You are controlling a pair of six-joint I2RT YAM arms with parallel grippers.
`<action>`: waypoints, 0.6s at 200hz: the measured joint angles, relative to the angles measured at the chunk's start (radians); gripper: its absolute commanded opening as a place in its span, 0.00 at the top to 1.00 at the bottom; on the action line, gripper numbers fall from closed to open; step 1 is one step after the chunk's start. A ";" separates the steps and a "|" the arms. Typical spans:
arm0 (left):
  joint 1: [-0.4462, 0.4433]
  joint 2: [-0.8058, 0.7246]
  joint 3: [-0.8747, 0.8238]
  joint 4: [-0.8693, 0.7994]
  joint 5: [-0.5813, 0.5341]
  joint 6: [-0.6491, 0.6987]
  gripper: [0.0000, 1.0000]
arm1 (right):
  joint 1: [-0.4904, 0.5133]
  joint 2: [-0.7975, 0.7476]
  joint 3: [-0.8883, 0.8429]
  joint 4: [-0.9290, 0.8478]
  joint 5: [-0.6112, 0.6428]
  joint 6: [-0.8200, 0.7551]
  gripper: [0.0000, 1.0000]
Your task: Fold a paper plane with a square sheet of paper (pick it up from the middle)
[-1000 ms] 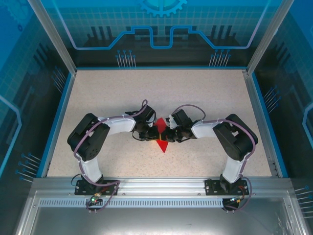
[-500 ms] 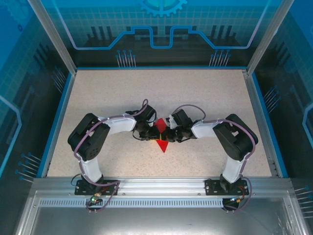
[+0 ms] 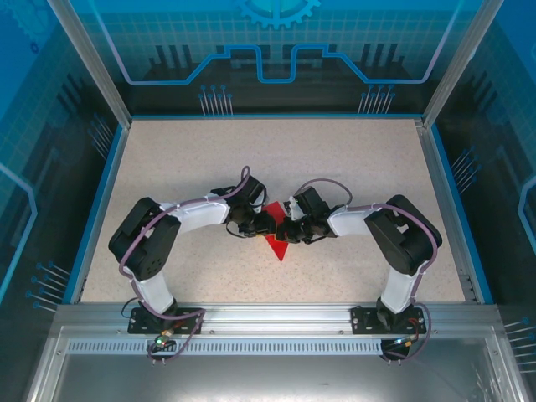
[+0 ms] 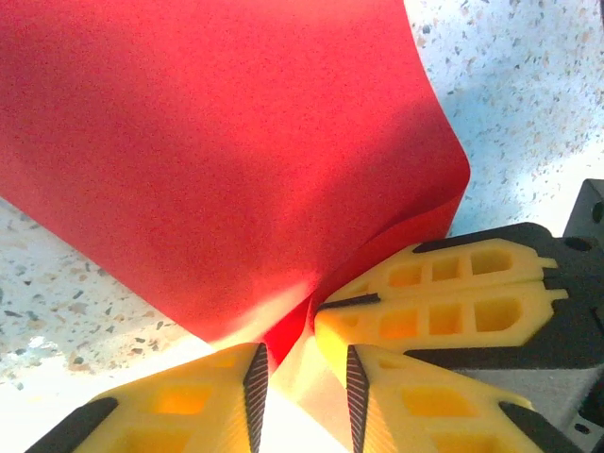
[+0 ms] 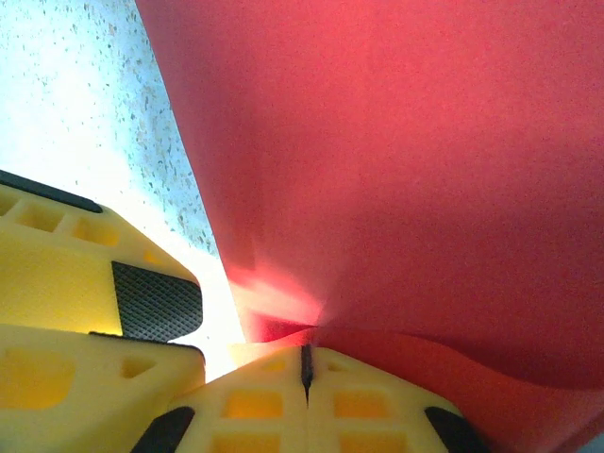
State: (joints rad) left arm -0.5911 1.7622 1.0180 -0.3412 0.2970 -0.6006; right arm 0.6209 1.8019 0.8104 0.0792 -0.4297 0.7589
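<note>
**Paper clamped at mid-bench by the right pincer, left pincer released**

The left arm point(image 3: 151, 243) and right arm point(image 3: 402, 239) rise from the near edge, elbows out. They bend inward so that their wrists meet head-on near the middle of the speckled bench point(image 3: 360, 167).

The red paper point(image 3: 277, 249) sits between them. From above, its near tip points at the near edge and lies on or just over the bench. The two pincers cover its middle.

The right pincer point(image 5: 304, 363) is clenched on the paper. In its own wrist view the two yellow fingers are pressed together along a thin seam, and the sheet comes out of that seam, creased at the pinch. From there it spreads up and away in a bowed red surface.

The left pincer point(image 4: 304, 377) is released. Its ribbed black pads point(image 4: 257, 387) stand apart with light showing between them. A fold of the paper dips into the top of that gap, nearer the left pad. I cannot tell whether it touches the pad.

The right pincer's fingers lie just beside the left pincer's right finger, crossing it at an angle.

Beyond the pincers another red corner shows in the overhead view. In the left wrist view the sheet stands off the bench, its right edge curling over and casting a shadow on the surface.
</note>
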 measured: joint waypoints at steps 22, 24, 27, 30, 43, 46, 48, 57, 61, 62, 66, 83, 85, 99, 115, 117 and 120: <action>0.000 0.000 0.000 0.000 -0.001 0.000 0.68 | 0.000 0.000 0.000 0.000 0.000 0.000 1.00; 0.000 0.000 0.000 0.000 -0.001 0.000 0.68 | 0.000 0.000 0.000 0.000 0.000 0.000 1.00; 0.000 0.000 0.000 0.000 -0.001 0.000 0.68 | 0.000 0.000 0.000 0.000 0.000 0.000 1.00; 0.000 0.000 0.000 0.000 -0.002 0.000 0.67 | 0.000 0.000 0.000 0.000 0.000 0.000 1.00; 0.000 0.001 0.000 -0.001 -0.004 0.000 0.68 | 0.000 0.000 0.000 0.000 0.000 0.000 1.00; 0.000 0.001 0.000 -0.001 -0.004 0.000 0.68 | 0.000 0.000 -0.001 0.001 0.000 0.000 1.00; 0.000 0.002 0.000 -0.001 -0.004 0.000 0.68 | 0.000 0.000 -0.001 0.001 0.000 0.000 1.00; 0.000 0.004 0.000 0.000 -0.003 0.000 0.68 | -0.001 0.000 -0.002 0.002 0.000 0.000 1.00; 0.000 0.005 0.000 0.002 -0.002 0.000 0.69 | -0.001 0.000 -0.002 0.002 0.000 0.000 1.00; 0.000 0.006 0.000 0.002 -0.002 0.000 0.69 | -0.001 0.000 -0.002 0.002 0.000 0.000 1.00; 0.000 0.006 0.000 0.004 0.000 0.000 0.69 | -0.002 0.000 -0.002 0.001 0.000 0.000 1.00; 0.000 0.011 0.000 0.010 0.008 0.000 0.71 | -0.004 -0.001 -0.003 0.000 -0.001 0.000 1.00; 0.000 0.011 0.000 0.010 0.008 0.000 0.72 | -0.005 -0.001 -0.003 0.000 -0.001 0.000 1.00; 0.000 0.018 0.000 0.012 0.011 0.000 0.73 | -0.006 -0.002 -0.005 0.000 -0.005 0.000 1.00; 0.000 0.031 0.000 0.015 0.012 0.000 0.74 | -0.006 -0.003 -0.006 0.001 -0.006 0.000 1.00; 0.000 0.032 0.000 0.015 0.012 0.000 0.74 | -0.006 -0.003 -0.006 0.000 -0.007 0.000 1.00; 0.000 0.034 0.000 0.015 0.012 0.000 0.74 | -0.006 -0.003 -0.006 0.000 -0.007 0.000 1.00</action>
State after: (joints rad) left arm -0.5907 1.7962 1.0183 -0.3264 0.3088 -0.6006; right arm 0.6144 1.7992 0.8047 0.0795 -0.4366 0.7589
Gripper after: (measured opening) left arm 0.265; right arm 0.043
